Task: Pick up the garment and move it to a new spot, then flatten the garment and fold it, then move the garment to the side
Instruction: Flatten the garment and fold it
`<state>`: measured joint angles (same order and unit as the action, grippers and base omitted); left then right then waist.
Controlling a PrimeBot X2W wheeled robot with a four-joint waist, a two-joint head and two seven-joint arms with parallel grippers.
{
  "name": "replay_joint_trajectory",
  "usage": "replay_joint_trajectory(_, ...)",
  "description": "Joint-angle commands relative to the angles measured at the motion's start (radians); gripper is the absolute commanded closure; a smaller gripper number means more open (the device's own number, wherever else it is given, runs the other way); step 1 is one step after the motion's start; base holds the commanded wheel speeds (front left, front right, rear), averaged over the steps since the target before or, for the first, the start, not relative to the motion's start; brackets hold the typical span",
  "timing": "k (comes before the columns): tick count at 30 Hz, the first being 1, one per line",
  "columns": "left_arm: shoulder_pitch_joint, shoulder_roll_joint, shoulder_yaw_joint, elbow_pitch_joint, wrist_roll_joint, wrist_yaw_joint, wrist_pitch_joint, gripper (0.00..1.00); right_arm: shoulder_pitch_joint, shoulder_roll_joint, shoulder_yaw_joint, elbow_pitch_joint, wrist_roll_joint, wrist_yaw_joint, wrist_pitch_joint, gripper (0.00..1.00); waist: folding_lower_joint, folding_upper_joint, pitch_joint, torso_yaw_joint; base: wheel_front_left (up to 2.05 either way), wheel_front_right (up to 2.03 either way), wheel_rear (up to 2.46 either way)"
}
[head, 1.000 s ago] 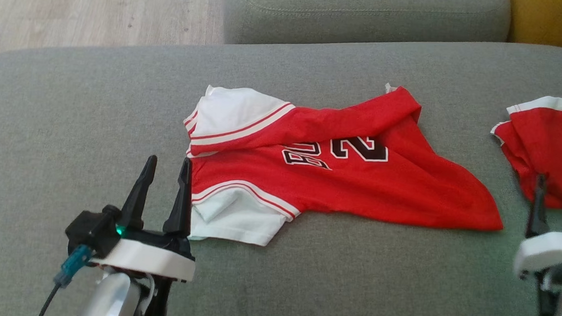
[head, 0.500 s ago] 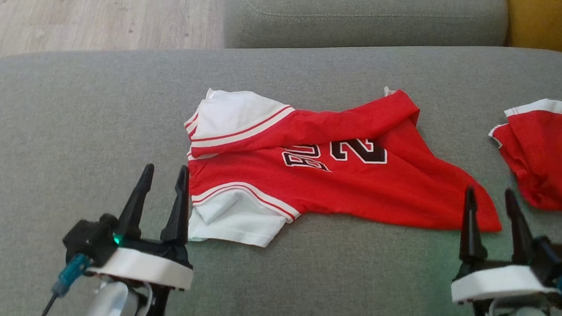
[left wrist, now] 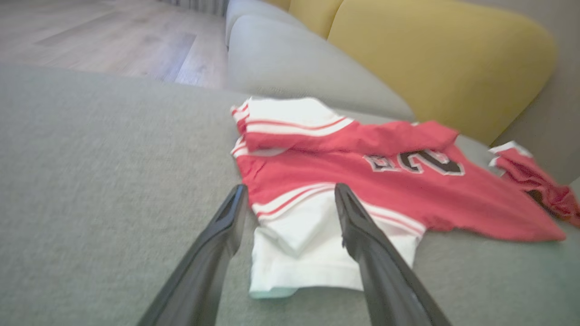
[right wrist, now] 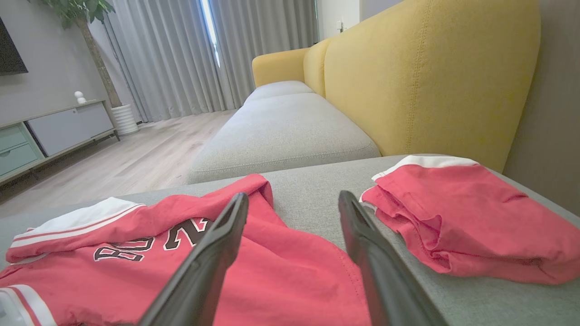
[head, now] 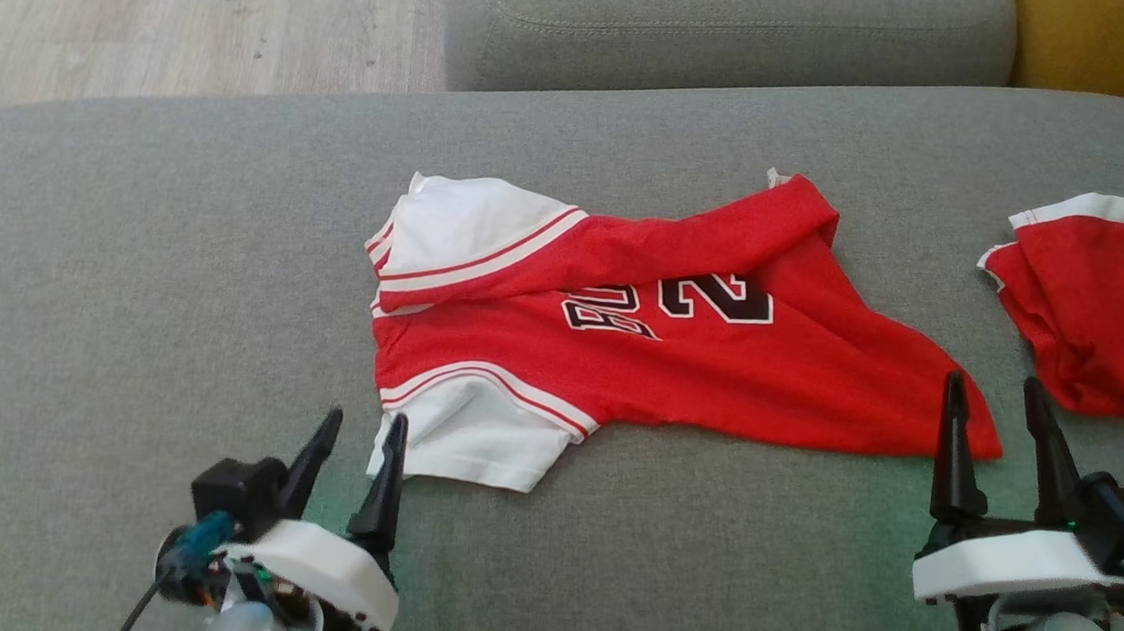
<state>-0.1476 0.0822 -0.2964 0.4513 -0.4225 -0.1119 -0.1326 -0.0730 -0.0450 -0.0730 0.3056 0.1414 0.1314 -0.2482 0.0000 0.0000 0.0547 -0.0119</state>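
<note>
My left gripper (head: pixel 363 420), right gripper (head: pixel 993 385): jaws apart, empty. Risk: I pinch crumpled jersey (head: pixel 678 365) unevenly, creases lock in; right may snag second garment (head: pixel 1114 309) close by.

So by my count that's two red garments, the numbered jersey (head: pixel 678 365) and a smaller crumpled red piece (head: pixel 1114 309), two grippers, left gripper (head: pixel 366 418) and right gripper (head: pixel 993 382), two dark jaws apiece, plus two grey sofa cushions, near cushion (head: pixel 124 271) and far cushion (head: pixel 725 27).
</note>
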Motion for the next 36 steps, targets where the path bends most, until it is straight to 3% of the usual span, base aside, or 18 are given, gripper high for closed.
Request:
replay_joint_trajectory(1,-0.042,0.02,0.02,-0.013,0.006,0.011,0.022,0.0,-0.047,-0.005,0.023,-0.034,0.005,-0.001,-0.013,0.0,0.0,0.0,0.001,-0.002,0.0,0.0,0.0)
replay_joint_trajectory(15,-0.084,0.043,0.005,0.069,0.039,0.123,0.181,0.0,-0.06,-0.005,0.027,-0.034,0.006,-0.001,-0.013,0.0,0.0,0.0,0.04,-0.027,0.0,0.0,0.0)
replay_joint_trajectory(23,-0.097,0.053,-0.016,0.105,0.044,0.134,0.246,0.0,-0.065,-0.005,0.02,-0.036,0.004,-0.001,-0.013,0.0,0.0,0.0,0.053,-0.038,0.0,0.0,0.0)
replay_joint_trajectory(27,-0.095,0.056,-0.041,0.109,0.048,0.114,0.265,0.02,-0.066,-0.005,0.015,-0.033,0.001,-0.001,-0.014,0.0,0.0,0.0,0.049,-0.037,0.0,0.0,0.0)
replay_joint_trajectory(28,-0.094,0.055,-0.048,0.108,0.048,0.108,0.271,0.19,-0.066,-0.005,0.015,-0.032,0.0,-0.001,-0.014,0.0,0.0,0.0,0.048,-0.037,0.0,0.0,0.0)
replay_joint_trajectory(30,-0.09,0.053,-0.06,0.104,0.045,0.095,0.278,0.68,-0.066,-0.005,0.013,-0.027,-0.003,-0.001,-0.014,0.0,0.0,0.0,0.045,-0.035,0.0,0.0,0.0)
replay_joint_trajectory(31,-0.089,0.052,-0.065,0.102,0.045,0.089,0.28,1.0,-0.067,-0.005,0.011,-0.025,-0.005,-0.001,-0.014,0.0,0.0,0.0,0.043,-0.034,0.0,0.0,0.0)
replay_joint_trajectory(36,-0.083,0.054,-0.068,0.087,0.036,0.084,0.272,1.0,-0.067,-0.005,0.006,-0.007,-0.012,-0.001,-0.014,0.0,0.0,0.0,0.03,-0.03,0.0,0.0,0.0)
